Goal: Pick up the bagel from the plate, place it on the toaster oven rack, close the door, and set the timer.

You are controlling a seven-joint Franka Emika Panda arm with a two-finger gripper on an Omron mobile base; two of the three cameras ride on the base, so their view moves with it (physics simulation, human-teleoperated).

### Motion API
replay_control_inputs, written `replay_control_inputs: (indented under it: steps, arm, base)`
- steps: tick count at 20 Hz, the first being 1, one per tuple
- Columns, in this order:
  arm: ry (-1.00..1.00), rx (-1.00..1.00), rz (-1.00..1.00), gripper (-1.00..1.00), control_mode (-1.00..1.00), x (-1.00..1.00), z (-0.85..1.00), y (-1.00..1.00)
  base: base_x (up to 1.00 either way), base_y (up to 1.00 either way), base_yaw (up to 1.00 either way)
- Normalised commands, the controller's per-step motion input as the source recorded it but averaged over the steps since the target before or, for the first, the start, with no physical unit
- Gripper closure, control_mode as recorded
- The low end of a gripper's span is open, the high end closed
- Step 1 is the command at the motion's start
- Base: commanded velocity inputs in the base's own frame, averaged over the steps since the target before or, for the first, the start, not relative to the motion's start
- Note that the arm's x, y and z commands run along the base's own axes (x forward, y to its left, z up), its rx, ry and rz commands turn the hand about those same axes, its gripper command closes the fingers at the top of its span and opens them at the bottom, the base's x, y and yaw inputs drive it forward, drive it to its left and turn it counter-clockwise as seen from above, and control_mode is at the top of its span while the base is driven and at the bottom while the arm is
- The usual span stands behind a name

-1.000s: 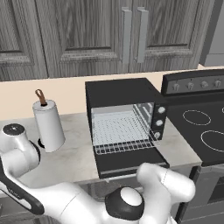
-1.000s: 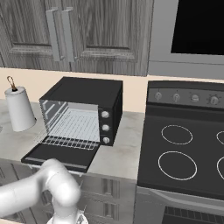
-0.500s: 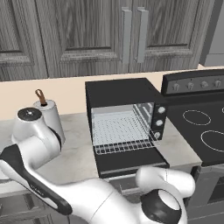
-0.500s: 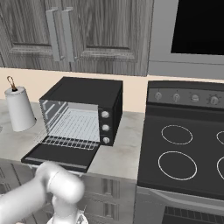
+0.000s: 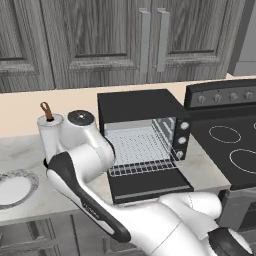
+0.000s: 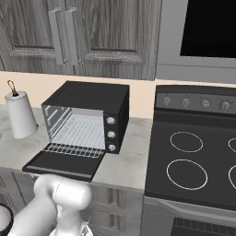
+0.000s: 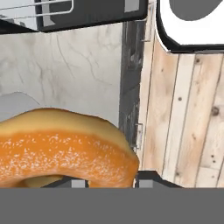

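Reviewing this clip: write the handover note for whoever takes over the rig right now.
Tool: shut on the bagel, which fills the lower left of the hand view, above the counter edge.
Plate: on the counter at far left, bare where it shows.
Toaster oven rack: in the cavity, nothing on it.
Door: folded down open.
Done: bagel picked up.
Left: set the bagel on the rack, close the door, set the timer.

Even, diffuse rendered light fills all three views, bright and without glare. Shadows are faint: no dark patch shows around the open door point(image 5: 150, 184) on the bench point(image 5: 30, 200). Edges look slightly soft and pixelated. In the hand view the bagel point(image 7: 61, 153) looms close, its texture blurry.
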Motion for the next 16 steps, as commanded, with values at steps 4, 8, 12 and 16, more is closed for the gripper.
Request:
replay_control_inputs:
  steps: [4, 8, 12, 16]
  arm:
    - [-0.05, 0.0, -0.16, 1.0, -1.0, -0.23, 0.1, -1.0]
    - [-0.04, 0.0, -0.17, 1.0, -1.0, -0.01, 0.2, -1.0]
    - [0.0, 0.0, -0.18, 1.0, -1.0, 0.13, 0.23, -0.95]
    - [0.0, 0.0, -0.17, 1.0, -1.0, 0.31, 0.14, -0.79]
  base:
    - [0.0, 0.0, 0.0]
    - [0.0, 0.0, 0.0]
    - [0.0, 0.0, 0.0]
    - [0.0, 0.0, 0.0]
